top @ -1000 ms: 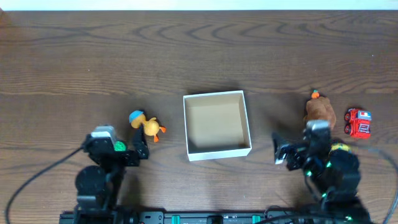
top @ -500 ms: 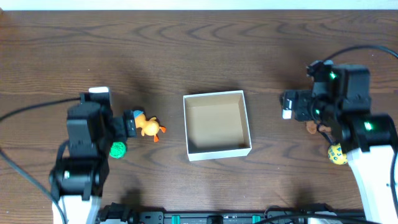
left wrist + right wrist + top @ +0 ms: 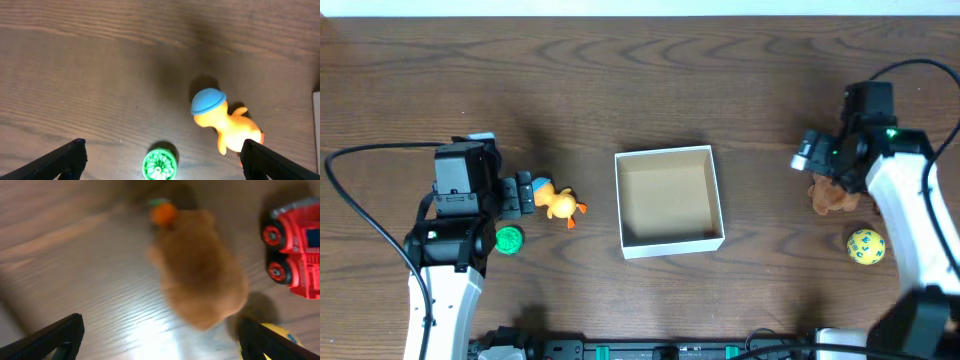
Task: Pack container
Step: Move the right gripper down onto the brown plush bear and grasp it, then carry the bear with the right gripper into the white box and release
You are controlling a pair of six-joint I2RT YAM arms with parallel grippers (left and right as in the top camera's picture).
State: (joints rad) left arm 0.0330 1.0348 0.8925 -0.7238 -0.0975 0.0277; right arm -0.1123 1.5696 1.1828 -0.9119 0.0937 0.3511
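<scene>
The left gripper (image 3: 523, 193) hung with its fingers spread wide and nothing between them, just beside the orange duck with the blue cap (image 3: 222, 122) and the green ball (image 3: 160, 165). The right gripper (image 3: 160, 325) was likewise wide and empty over the brown plush toy (image 3: 200, 285), with the red truck (image 3: 295, 255) just beside that and a yellow ball (image 3: 865, 245) near. The container (image 3: 672, 243) sat upright at the middle of the table (image 3: 640, 80), between the two arms and well apart from both, its tan inside bare; no toy was in it yet. It looked light, being thin cardboard with low walls: stiff enough to keep its square but likely to buckle under a hard pinch. Empty as it was, it would probably slide on the smooth wood if a finger or toy knocked a wall. If it had to be shifted, the surest hold seemed a gentle pinch on one wall at mid-length, one finger inside and one outside. Otherwise it was better left alone and filled from straight above through the open top.
</scene>
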